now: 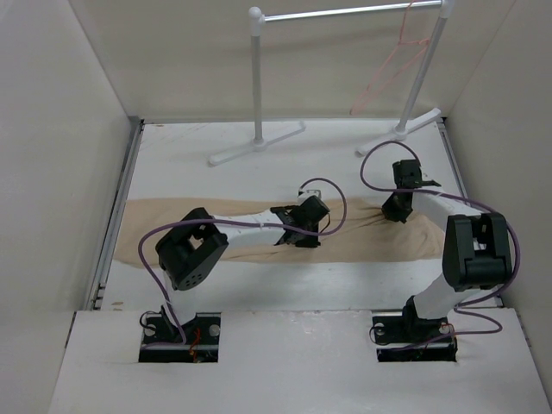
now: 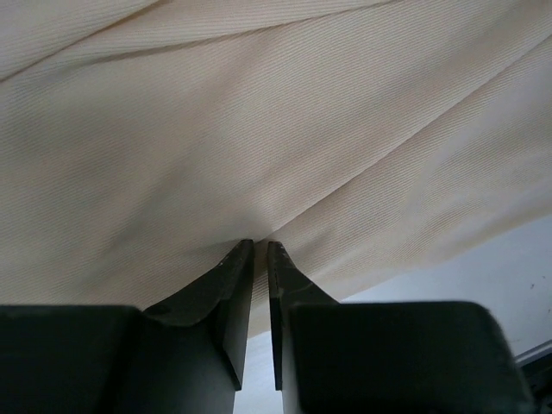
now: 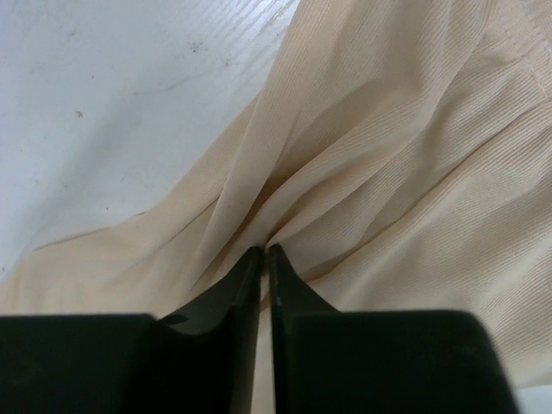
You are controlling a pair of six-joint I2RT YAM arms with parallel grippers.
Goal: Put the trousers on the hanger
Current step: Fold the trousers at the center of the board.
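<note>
Trousers (image 1: pixel 362 235): flat across the counter (image 1: pixel 285 293), spread left to right. Fabric judged thin, limp and light; it will sag, so hold it by gathered folds. Left jaws pinch a mid-leg fold; right jaws pinch a bunch near the right end. Hanger (image 1: pixel 392 65) on the rack (image 1: pixel 259 78) behind, well apart. Side walls (image 1: pixel 52 172) close in.

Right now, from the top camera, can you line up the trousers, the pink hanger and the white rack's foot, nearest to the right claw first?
1. Trousers, pinched in the right gripper.
2. Rack foot, just behind it.
3. Hanger, hanging high, back right.
</note>
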